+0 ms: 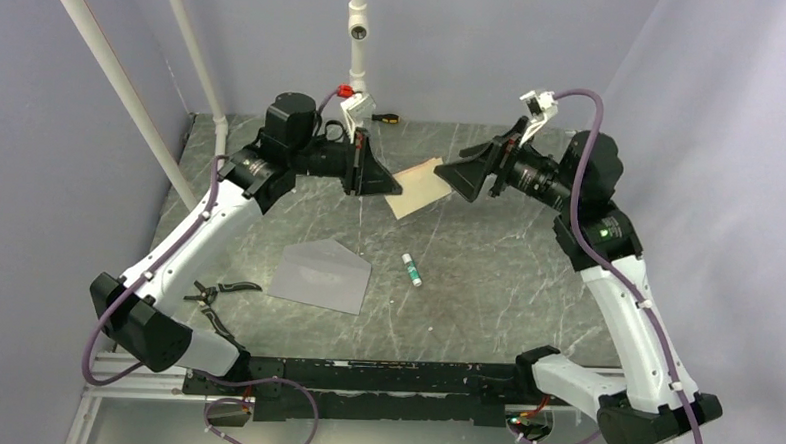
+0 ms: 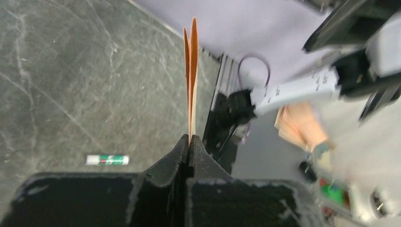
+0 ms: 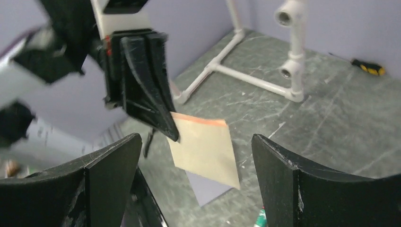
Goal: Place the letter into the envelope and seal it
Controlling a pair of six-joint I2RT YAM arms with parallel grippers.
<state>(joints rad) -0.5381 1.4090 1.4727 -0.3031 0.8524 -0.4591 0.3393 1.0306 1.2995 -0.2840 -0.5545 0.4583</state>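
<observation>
Left hand [image 2: 189,140] right up against the lens, fingers pressed together on the near edge of the letter [image 2: 191,71], and the tan sheet runs edge-on toward the top of the frame. From above, that letter [image 1: 420,188] hangs in the air at upper centre, clear of the desk [image 1: 486,286], pinched at its left corner. Right hand [image 1: 451,180] sits just to its right, fingers spread wide. Its own wrist view shows the sheet out ahead of the gap between them, and neither finger touches it.

So where are we? Early, I'd say. The envelope [image 1: 322,274] lies flat on the desk, lower left of centre, flap open and pointing to the far side, well apart from the letter. It looks empty, so nothing is in and nothing is sealed. A glue stick [image 1: 412,270] waits just right of it. Left to do: bring the sheet down to the envelope's mouth, slide it in, close the flap and seal it.
</observation>
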